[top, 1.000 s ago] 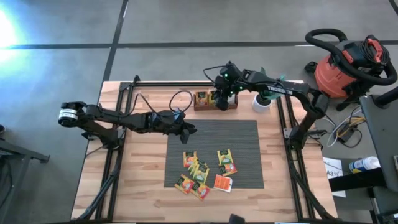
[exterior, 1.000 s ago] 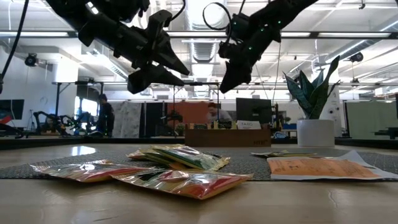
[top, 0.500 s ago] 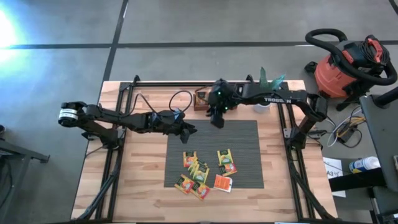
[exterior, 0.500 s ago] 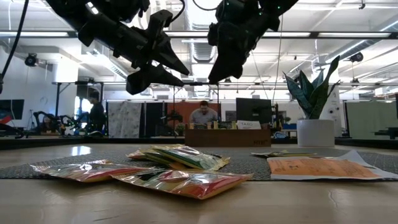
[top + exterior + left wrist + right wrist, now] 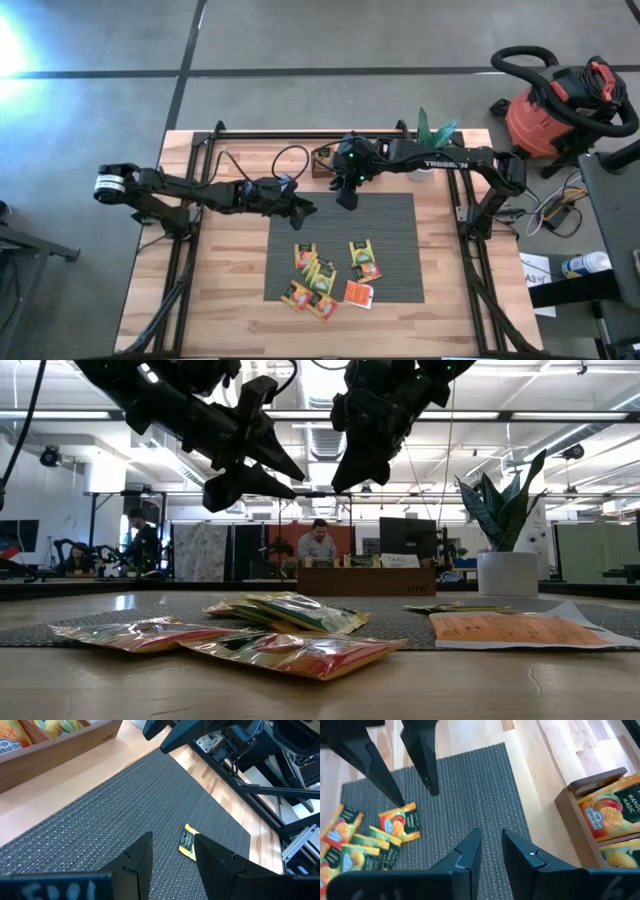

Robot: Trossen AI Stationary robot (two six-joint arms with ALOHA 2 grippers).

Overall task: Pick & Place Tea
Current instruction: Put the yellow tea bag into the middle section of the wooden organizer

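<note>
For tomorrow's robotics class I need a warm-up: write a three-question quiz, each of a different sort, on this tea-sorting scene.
1. True or false: the right gripper holds a tea sachet.
2. The loose tea sachets lie on: A) bare wood, B) the grey mat, C) the wooden tray.
3. Which gripper hovers at the mat's edge, away from the tray?

Key: 1 false; its fingers are empty. 2 B. 3 the left gripper.

Two blk arms, green LEDs, white lettering, blk cables
</note>
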